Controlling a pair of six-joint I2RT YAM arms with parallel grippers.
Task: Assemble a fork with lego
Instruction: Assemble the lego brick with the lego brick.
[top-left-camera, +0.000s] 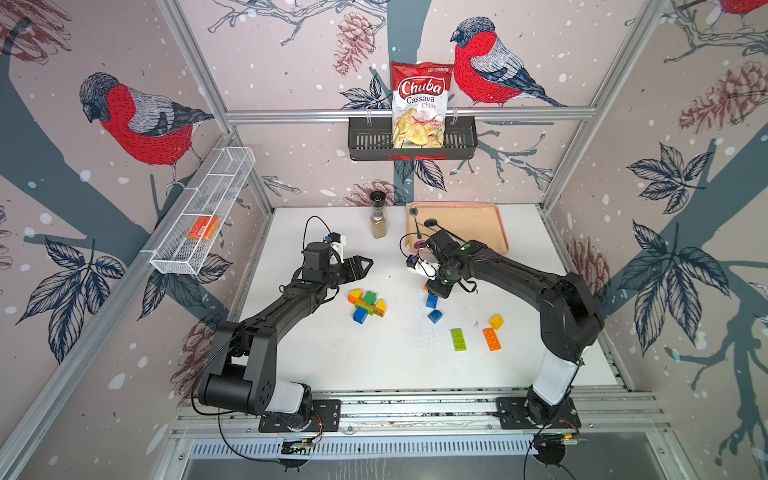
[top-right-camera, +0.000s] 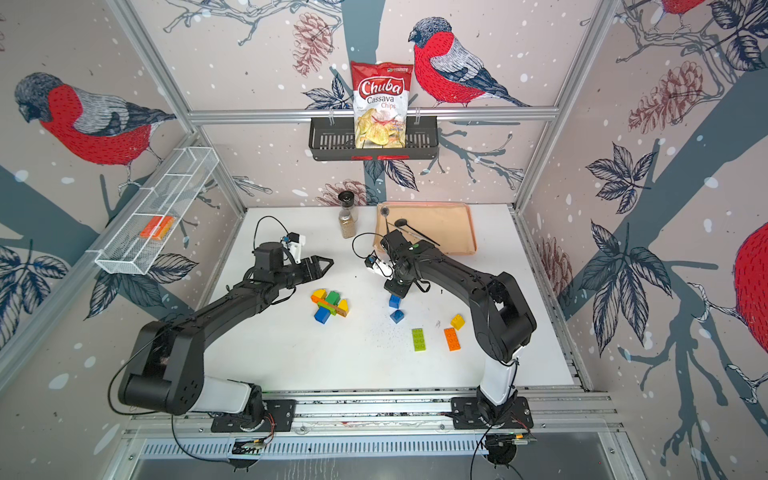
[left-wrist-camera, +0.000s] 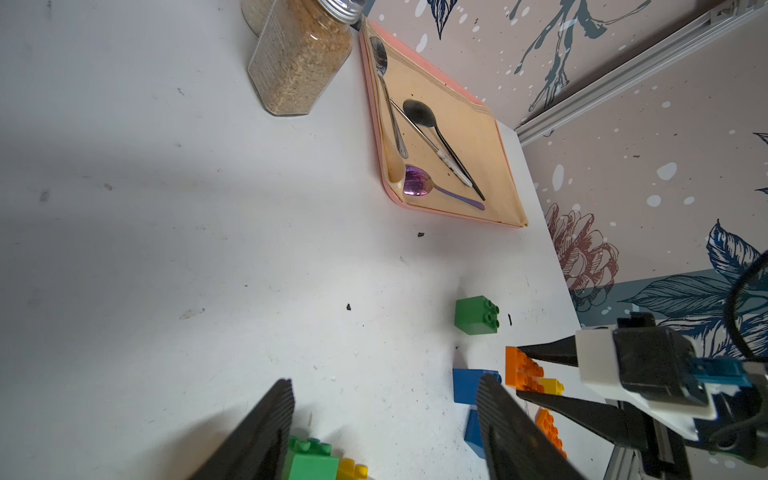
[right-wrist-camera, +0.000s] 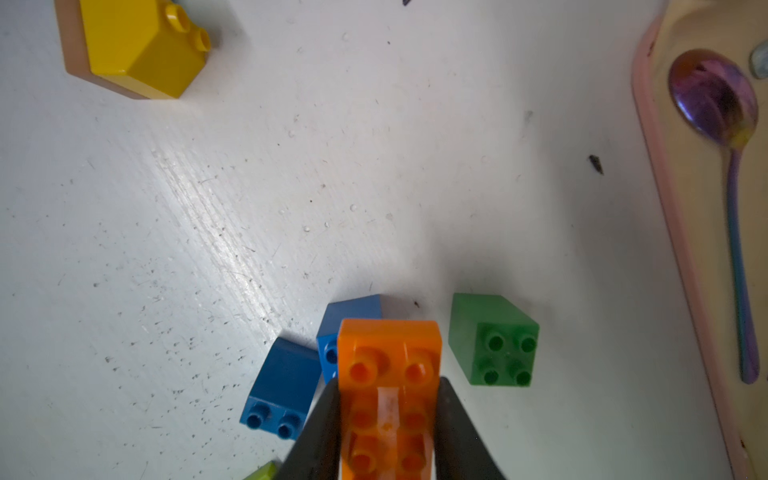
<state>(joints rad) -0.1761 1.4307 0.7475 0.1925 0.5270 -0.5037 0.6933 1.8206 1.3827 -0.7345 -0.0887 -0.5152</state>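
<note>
Studs line the long orange brick (right-wrist-camera: 388, 345) pinched by right gripper (right-wrist-camera: 388, 381); left gripper (top-left-camera: 368, 267) stands open, empty.

Before the pink plastic tray (right-wrist-camera: 650, 124)
Small green studded brick (right-wrist-camera: 494, 340) lies between tray and my right gripper's (right-wrist-camera: 388, 388) long orange studded brick (right-wrist-camera: 388, 353).

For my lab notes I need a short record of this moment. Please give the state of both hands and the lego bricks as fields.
left hand: open, empty, near the partial build
right hand: shut on a long orange brick
partial build: yellow, green, blue and orange bricks joined, lying on the table
loose on table: two blue bricks, green brick, yellow brick, lime green brick, second orange brick
</note>
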